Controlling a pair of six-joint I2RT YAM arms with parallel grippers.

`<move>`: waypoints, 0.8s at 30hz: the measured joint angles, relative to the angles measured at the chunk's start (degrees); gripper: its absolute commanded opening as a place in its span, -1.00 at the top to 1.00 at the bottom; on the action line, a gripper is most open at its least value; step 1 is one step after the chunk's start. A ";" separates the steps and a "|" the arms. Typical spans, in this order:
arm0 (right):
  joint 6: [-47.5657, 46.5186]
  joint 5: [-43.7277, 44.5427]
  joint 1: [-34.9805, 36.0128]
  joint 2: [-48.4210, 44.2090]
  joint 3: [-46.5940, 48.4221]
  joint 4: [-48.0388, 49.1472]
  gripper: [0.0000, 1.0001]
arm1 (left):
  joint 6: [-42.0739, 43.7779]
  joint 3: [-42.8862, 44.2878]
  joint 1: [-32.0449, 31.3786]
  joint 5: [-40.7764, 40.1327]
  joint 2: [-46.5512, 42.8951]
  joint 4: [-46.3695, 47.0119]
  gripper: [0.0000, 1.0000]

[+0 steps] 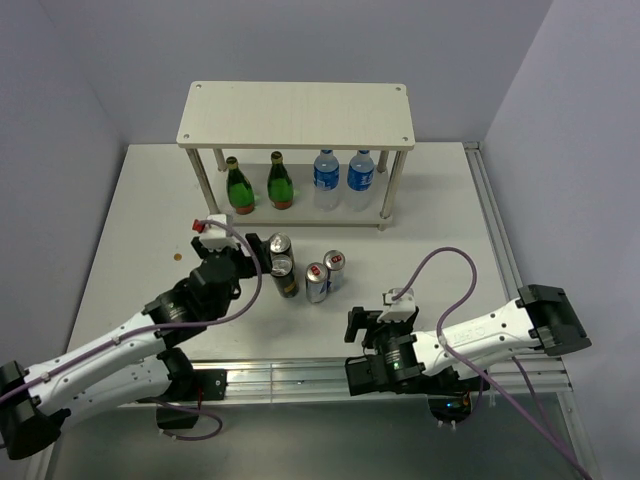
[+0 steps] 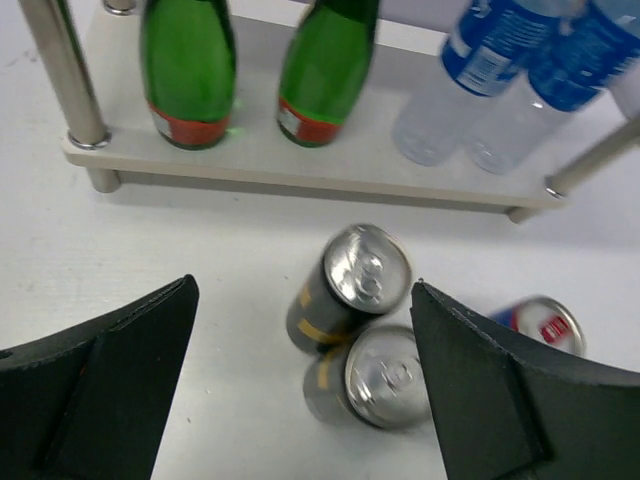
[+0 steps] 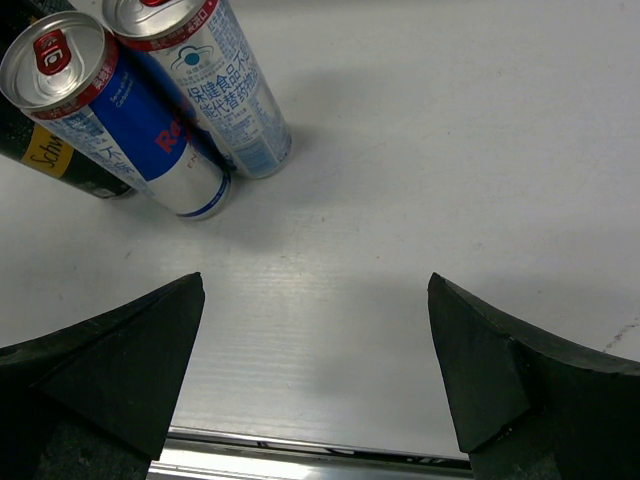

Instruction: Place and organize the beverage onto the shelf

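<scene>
Left wrist view: the left hand (image 2: 303, 288) hangs open over two adjacent black cans (image 2: 352, 290) on the counter (image 2: 150, 250), before the shelf (image 2: 300, 168). It should straddle one can only. Right hand (image 3: 316, 285): open.

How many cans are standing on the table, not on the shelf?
4. Rear black can and front black can stand near the left fingers; rear blue can and front blue can stand just right of them. None appear hidden.
</scene>
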 measured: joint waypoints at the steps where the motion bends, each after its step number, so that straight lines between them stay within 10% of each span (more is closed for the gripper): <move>1: -0.02 -0.11 0.04 0.39 0.11 0.11 -1.00 | -0.46 0.00 -1.68 -0.22 -1.79 -1.29 -0.86; 24: -0.07 -2.27 0.15 2.95 0.13 2.75 -1.00 | -6.03 -9.27 -15.69 7.87 1.01 0.20 -0.88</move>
